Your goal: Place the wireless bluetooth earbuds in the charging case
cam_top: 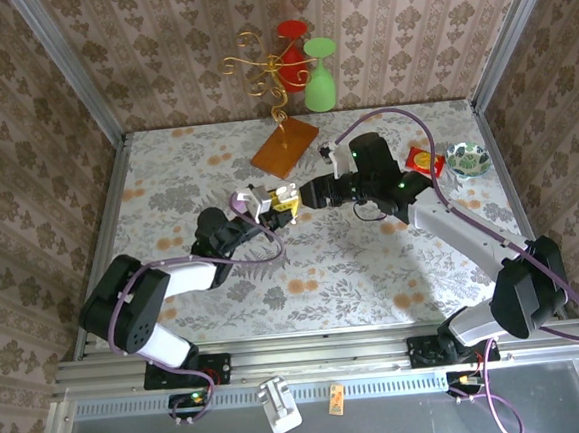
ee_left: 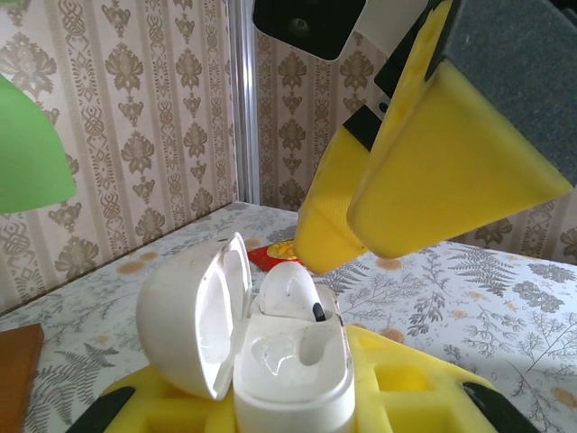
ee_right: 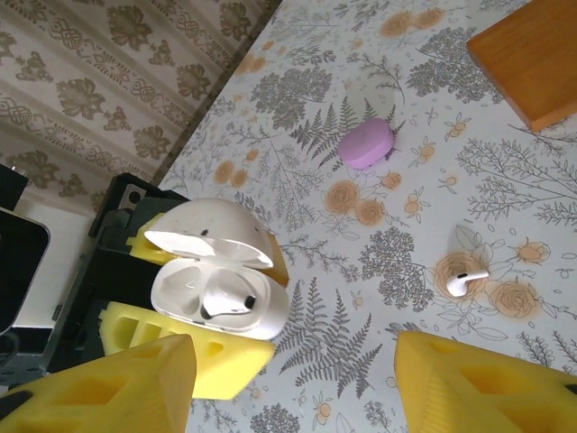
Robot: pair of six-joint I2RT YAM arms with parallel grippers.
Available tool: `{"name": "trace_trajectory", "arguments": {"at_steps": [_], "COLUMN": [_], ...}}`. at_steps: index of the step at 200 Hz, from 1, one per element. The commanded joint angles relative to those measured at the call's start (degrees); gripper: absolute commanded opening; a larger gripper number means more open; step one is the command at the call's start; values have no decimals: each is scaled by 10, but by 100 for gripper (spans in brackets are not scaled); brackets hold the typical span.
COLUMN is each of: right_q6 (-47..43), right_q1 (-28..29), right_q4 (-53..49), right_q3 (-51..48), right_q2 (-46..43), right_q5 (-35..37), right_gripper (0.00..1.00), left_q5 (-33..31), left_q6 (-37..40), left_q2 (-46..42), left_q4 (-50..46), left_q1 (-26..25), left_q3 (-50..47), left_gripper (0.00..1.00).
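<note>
The white charging case (ee_left: 293,379) stands with its lid (ee_left: 185,311) swung open, and my left gripper (ee_left: 293,401) is shut on its base with yellow pads. One earbud (ee_left: 287,290) sits in the far slot; the near slot is empty. In the right wrist view the same case (ee_right: 216,280) holds that earbud (ee_right: 225,299), while a second earbud (ee_right: 464,281) lies loose on the floral table to the right. My right gripper (ee_right: 293,397) hovers just above the case, open, with nothing between its fingers. From above, both grippers meet at the case (cam_top: 260,201).
A purple pebble-shaped case (ee_right: 366,144) lies beyond the white case. An orange board (cam_top: 285,147), a gold wire stand (cam_top: 257,64) and red and green glasses (cam_top: 319,74) stand at the back. A red packet (cam_top: 425,160) and a small bowl (cam_top: 468,159) sit far right.
</note>
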Motion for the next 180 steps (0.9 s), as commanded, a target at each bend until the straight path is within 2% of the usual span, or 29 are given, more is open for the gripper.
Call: {"name": "trace_trajectory", "arguments": {"at_steps": [1,43,62,98,117,149,180], "right_q6": [-4,17,27,12,-17,-46,-65], "right_q1": [-1,-1,1,20,34,36,37], "right_q4": [0,-9,-34,-103,-128,-152,-181], "right_q3": [-13,-22,-7,61,104,183,275], "right_q2": [-11,26,66,171,223,310,402], "right_q5": [10,59,102,169,195,190,151], "right_gripper": [62,62,62,52,52,52,51], "left_q5": [6,-25,-41,-51,-54,-57,-48], "left_q6": [14,25,38,55,61,66,60], "left_q2": [-28,-83,-117,-174,-200,-235,-237], "left_q4": [25,8,-20,-71,-93,-122,-125], "left_q1": [16,60,60,60,60,61,52], "left_q3": [-19,-59,-71,-80,-86,-90,-87], "left_gripper": [0,0,0,0,0,0,0]}}
